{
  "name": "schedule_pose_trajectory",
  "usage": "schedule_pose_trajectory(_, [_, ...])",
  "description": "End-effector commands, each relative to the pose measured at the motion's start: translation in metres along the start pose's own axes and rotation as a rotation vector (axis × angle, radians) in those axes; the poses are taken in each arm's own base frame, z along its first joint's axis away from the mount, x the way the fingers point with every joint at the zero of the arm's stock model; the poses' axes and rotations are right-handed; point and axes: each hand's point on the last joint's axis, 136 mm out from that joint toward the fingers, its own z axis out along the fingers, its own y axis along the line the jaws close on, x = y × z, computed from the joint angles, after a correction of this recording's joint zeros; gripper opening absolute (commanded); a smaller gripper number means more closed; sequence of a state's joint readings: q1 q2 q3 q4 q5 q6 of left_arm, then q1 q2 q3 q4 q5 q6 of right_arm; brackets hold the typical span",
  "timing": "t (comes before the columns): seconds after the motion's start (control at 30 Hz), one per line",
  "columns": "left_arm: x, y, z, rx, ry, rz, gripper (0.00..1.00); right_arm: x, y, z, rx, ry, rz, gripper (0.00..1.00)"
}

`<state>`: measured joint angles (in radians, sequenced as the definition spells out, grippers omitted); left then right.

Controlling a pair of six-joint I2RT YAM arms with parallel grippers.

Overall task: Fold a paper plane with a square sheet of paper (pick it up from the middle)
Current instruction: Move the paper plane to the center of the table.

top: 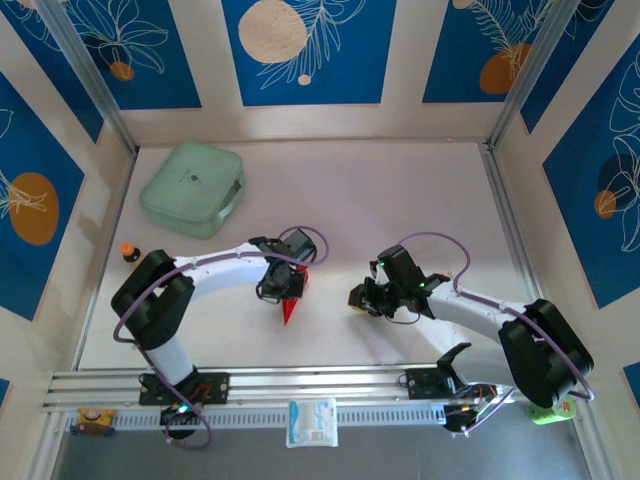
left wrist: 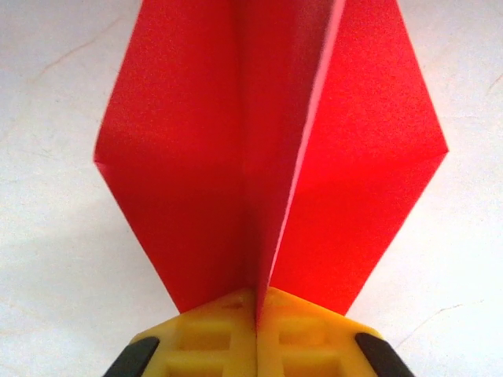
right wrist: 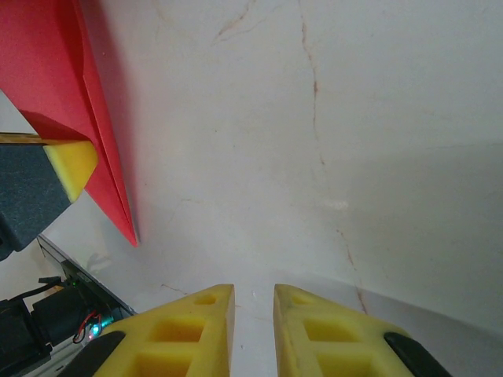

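The bright red paper is folded into a pointed paper plane [top: 290, 312] in the middle of the white table, its tip toward the near edge. My left gripper [top: 283, 288] is shut on it. In the left wrist view the yellow jaws [left wrist: 257, 314] pinch the centre crease, and the two wings [left wrist: 181, 157] spread out to either side above the table. My right gripper [top: 357, 298] hovers to the right of the plane, apart from it. Its jaws [right wrist: 253, 302] stand a narrow gap apart with nothing between them. The right wrist view has the plane [right wrist: 55, 71] at upper left.
A mint-green case [top: 193, 188] lies at the back left. A small orange-capped item [top: 129, 252] sits by the left wall. A white packet [top: 312, 421] rests on the rail at the near edge. Walls close in the table on three sides.
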<state>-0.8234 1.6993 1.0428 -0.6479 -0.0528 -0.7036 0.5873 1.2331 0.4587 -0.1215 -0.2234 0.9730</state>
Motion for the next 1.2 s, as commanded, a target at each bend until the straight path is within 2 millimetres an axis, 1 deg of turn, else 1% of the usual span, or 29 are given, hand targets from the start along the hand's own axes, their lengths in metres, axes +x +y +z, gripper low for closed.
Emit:
schedule_pose_trajectory(0.0, [0.005,-0.004,0.001,-0.001,0.032,0.019,0.10,-0.003,0.010,-0.003,-0.012,0.003,-0.021,0.21])
schedule_pose_trajectory(0.57, [0.007,-0.006,0.010,0.002,0.049,0.024,0.14,-0.002,0.008,-0.001,-0.009,0.012,-0.014,0.21])
schedule_pose_trajectory(0.9, [0.016,0.006,0.026,-0.076,0.075,0.028,0.20,-0.001,0.008,-0.003,-0.012,0.008,-0.014,0.21])
schedule_pose_trajectory(1.1, [0.012,0.001,0.029,-0.090,0.068,0.017,0.24,-0.004,0.008,-0.009,-0.015,-0.010,-0.019,0.21])
schedule_pose_trajectory(1.17, [0.008,-0.001,0.029,-0.099,0.058,0.003,0.28,-0.006,0.008,-0.013,-0.018,-0.017,-0.018,0.21])
